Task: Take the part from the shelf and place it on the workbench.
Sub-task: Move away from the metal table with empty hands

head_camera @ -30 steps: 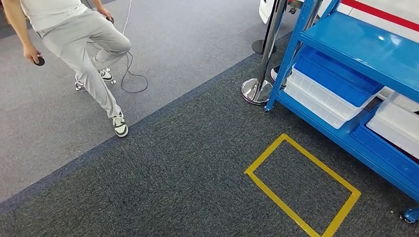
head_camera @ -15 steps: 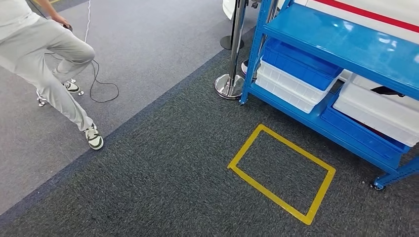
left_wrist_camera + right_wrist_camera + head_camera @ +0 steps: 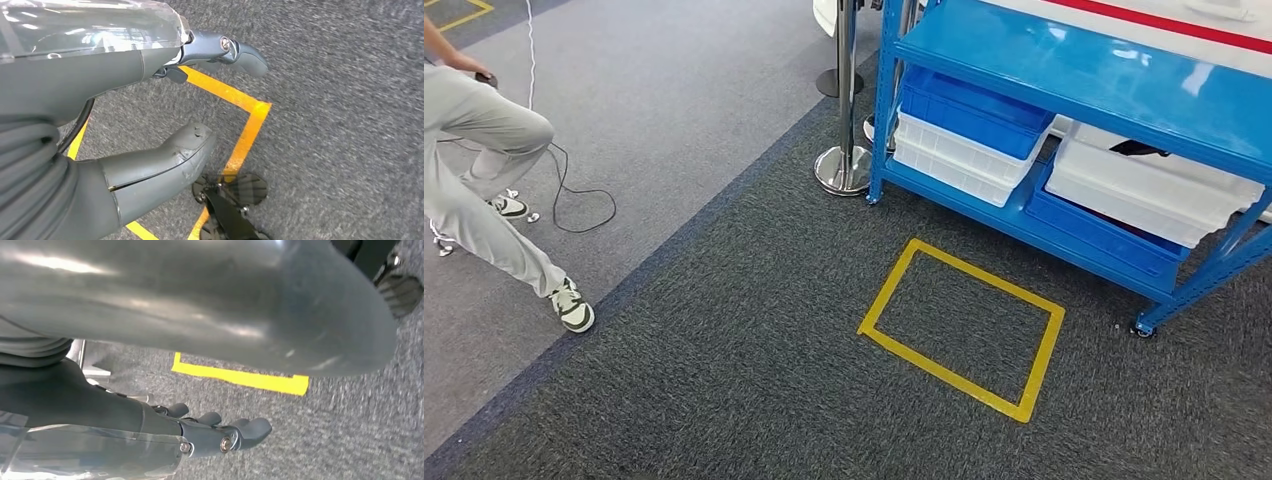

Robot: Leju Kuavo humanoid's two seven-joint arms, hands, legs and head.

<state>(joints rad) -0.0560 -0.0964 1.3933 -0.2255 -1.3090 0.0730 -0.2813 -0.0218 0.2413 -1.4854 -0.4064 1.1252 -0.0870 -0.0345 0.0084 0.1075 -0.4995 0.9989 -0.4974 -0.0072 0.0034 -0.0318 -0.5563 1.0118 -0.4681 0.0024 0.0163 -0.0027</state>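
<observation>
The blue metal shelf stands at the upper right of the head view. On its lower level sit a blue bin stacked on a white bin, and a larger white bin over another blue one. A small dark object lies in the larger white bin; what it is I cannot tell. My left hand hangs over the carpet with thumb and fingers apart, holding nothing. My right hand also hangs empty above the floor, fingers apart.
A yellow tape rectangle marks the dark carpet in front of the shelf. A chrome stanchion stands at the shelf's left corner. A person in light trousers sits at the far left, near a black cable on the lighter carpet.
The whole picture has shifted left, so the camera has turned toward the shelf; more of the shelf and its bins shows. The person stays in place.
</observation>
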